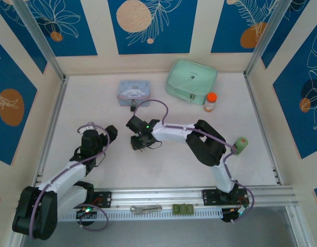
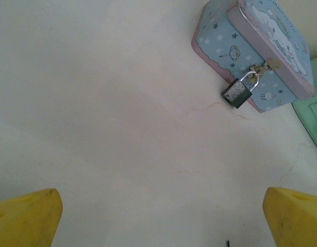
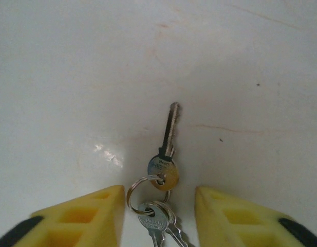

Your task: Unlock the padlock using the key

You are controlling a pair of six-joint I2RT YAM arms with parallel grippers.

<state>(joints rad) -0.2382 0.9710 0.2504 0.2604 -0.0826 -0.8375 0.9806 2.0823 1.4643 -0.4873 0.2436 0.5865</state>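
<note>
The small dark padlock [image 2: 237, 92] hangs by its thin shackle from the clasp of the pale blue tin [image 2: 256, 46]. From above, the padlock [image 1: 132, 107] shows at the tin's [image 1: 133, 91] near side. My left gripper [image 2: 161, 226] is open above bare table, well short of the padlock; its yellow fingertips [image 2: 25, 218] show at the bottom corners. The silvery key [image 3: 168, 136] lies flat on the table, its blade pointing away, joined by a ring to two other keys [image 3: 157, 218]. My right gripper [image 3: 159, 211] is closing astride that ring, near the table's middle [image 1: 137, 144].
A mint green case [image 1: 191, 81] and an orange-capped bottle [image 1: 210, 102] stand at the back right. A green roll [image 1: 241, 145] sits by the right arm. A silver wrench-like tool [image 1: 146, 209] lies on the front rail. The left gripper [image 1: 111, 133] is left of the right one.
</note>
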